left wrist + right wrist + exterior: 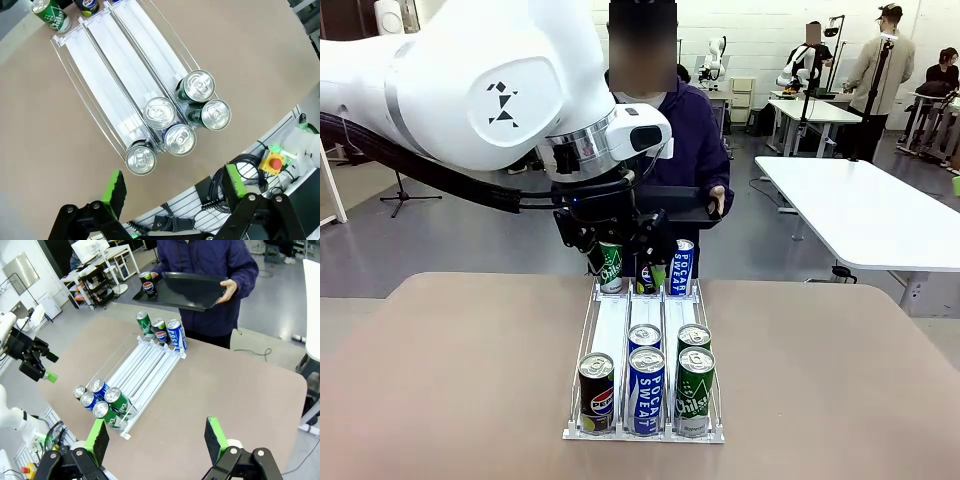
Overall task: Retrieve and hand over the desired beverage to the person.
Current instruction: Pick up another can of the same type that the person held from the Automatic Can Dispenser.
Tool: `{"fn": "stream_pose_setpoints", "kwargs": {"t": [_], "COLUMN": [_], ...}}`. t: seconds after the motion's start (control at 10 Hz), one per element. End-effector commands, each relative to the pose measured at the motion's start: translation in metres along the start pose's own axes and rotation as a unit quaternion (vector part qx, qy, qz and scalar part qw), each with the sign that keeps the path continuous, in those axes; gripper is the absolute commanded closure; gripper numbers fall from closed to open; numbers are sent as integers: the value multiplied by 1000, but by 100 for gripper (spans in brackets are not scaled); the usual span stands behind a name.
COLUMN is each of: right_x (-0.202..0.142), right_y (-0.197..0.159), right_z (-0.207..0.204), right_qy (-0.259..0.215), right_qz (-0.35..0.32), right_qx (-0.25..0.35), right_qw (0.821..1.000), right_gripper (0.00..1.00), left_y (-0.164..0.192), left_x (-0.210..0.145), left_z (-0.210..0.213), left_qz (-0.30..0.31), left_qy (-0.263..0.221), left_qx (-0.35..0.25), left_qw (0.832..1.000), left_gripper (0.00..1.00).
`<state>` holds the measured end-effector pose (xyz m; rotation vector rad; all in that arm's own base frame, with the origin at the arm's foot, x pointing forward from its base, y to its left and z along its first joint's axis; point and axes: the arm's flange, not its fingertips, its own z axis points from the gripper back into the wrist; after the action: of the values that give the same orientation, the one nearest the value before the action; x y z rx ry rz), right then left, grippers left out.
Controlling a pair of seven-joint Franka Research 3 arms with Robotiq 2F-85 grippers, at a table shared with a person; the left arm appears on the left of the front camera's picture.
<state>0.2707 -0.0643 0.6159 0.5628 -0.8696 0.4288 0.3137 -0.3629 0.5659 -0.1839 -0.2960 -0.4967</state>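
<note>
Tan table [440,380], rack [610,325], cans [646,385] at its 6 and 12 o'clock ends. Left gripper [173,176] hovers spread, empty. Person [210,260] waits at 12 with tray [190,287] (choice unclear). Retrieval pending; next: descend, pinch one.

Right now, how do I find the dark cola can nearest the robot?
Start at the brown table and its white rack of cans. At the rack's end nearest the robot, the cola can stands in the lane on the robot's left. It is the only black one there, with a red-white-blue circle, beside a blue can, then a green can.
</note>
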Motion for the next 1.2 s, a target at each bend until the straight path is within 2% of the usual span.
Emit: {"fn": "stream_pose_setpoints", "kwargs": {"t": [0.0, 0.2, 0.4, 0.5, 0.6, 0.8, 1.1], "right_x": [1, 1, 1, 1, 1, 1, 1], "right_y": [-1, -1, -1, -1, -1, -1, -1], "right_z": [-3, -3, -3, -3, -3, -3, -3], "right_qy": [-4, -4, -4, -4, -4, -4, -4], "right_qz": [2, 2, 2, 2, 2, 2, 2], "right_qx": [16, 16, 16, 16, 16, 16, 16], "right_qw": [1000, 1000, 1000, 1000, 1000, 1000, 1000], "right_gripper": [0, 0, 0, 0, 0, 0, 0], "left_y": [-29, -51, -50, -42, -36, -17, -11], "left_x": [-8, -12, -10, -3, 1, 5, 1], "left_z": [-23, -48, -70, -77, -82, -88, -101], "left_qz": [44, 159, 222, 245, 244, 198, 169], "left_qy": [-7, 48, 78, 82, 95, 93, 98], "left_qx": [47, 102, 133, 116, 76, 17, 2], "left_qw": [998, 981, 963, 959, 962, 976, 981], "left_gripper": [0, 0, 0, 0, 0, 0, 0]}}
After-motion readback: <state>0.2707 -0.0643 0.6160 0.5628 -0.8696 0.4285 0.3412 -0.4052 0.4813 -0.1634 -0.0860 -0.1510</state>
